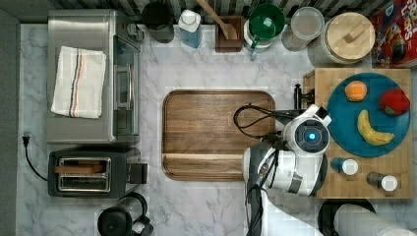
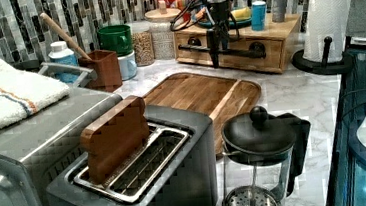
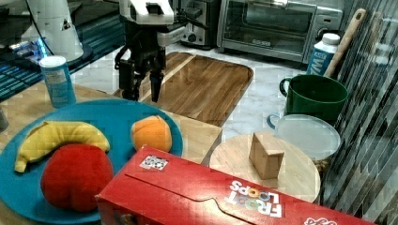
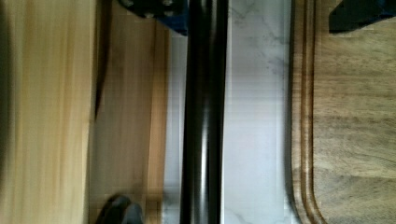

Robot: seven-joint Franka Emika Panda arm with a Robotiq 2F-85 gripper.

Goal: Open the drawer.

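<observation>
The drawer (image 1: 324, 78) is a light bamboo box at the top view's right, and its front (image 2: 276, 49) faces the marble counter. Its long black bar handle (image 2: 239, 53) runs across that front. My gripper (image 2: 217, 55) hangs down in front of the drawer and is open, with one finger on each side of the bar. In the wrist view the handle (image 4: 203, 112) passes between the two dark fingertips (image 4: 159, 11), and nothing is clamped. From the right view the gripper (image 3: 141, 93) stands just past the drawer's top edge (image 3: 202, 133).
A blue plate (image 1: 344, 130) with toy fruit and two small bottles sits on the drawer unit. A brown wooden tray (image 1: 216, 132) lies just in front of the handle. Toaster oven (image 1: 93, 73), toaster (image 1: 88, 172), French press (image 1: 120, 219), paper towel roll (image 2: 329, 15) and jars line the edges.
</observation>
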